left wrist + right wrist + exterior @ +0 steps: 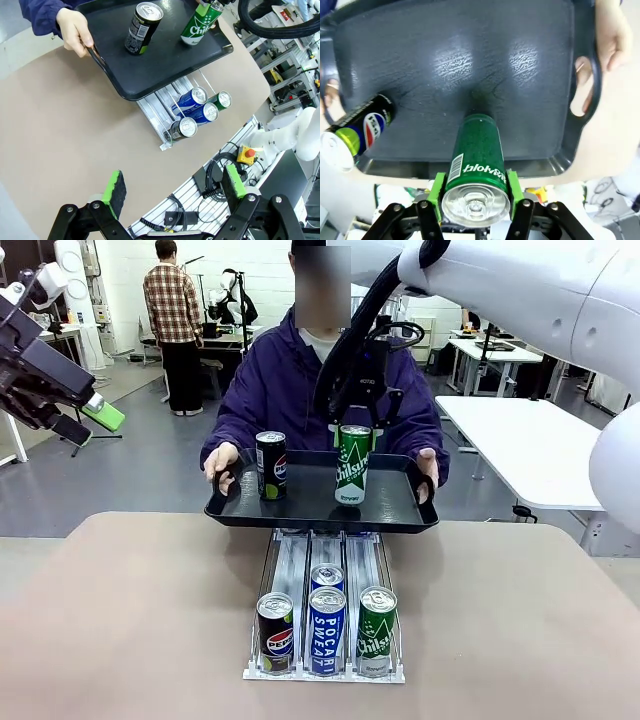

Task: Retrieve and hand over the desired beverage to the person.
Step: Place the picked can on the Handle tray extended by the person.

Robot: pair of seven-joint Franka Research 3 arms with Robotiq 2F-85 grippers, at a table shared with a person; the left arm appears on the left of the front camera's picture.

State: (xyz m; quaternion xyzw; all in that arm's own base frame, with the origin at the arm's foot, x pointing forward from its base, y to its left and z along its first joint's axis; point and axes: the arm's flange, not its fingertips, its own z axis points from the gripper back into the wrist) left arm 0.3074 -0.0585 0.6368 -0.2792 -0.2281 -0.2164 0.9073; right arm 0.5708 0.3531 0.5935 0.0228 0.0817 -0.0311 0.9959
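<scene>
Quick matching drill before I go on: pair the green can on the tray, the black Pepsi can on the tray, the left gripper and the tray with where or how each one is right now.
1. green can on the tray
2. black Pepsi can on the tray
3. left gripper
4. tray

A. open, holding nothing
B. held by the person's hands at both ends
C. clamped in the right gripper
D. standing free, nothing gripping it

Pairs: 1-C, 2-D, 3-A, 4-B

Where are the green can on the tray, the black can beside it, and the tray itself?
Green can (pixel 352 464), front view, on its label.
Black can (pixel 270 465), front view, mid-body.
Tray (pixel 322 521), front view, on its near rim.
</scene>
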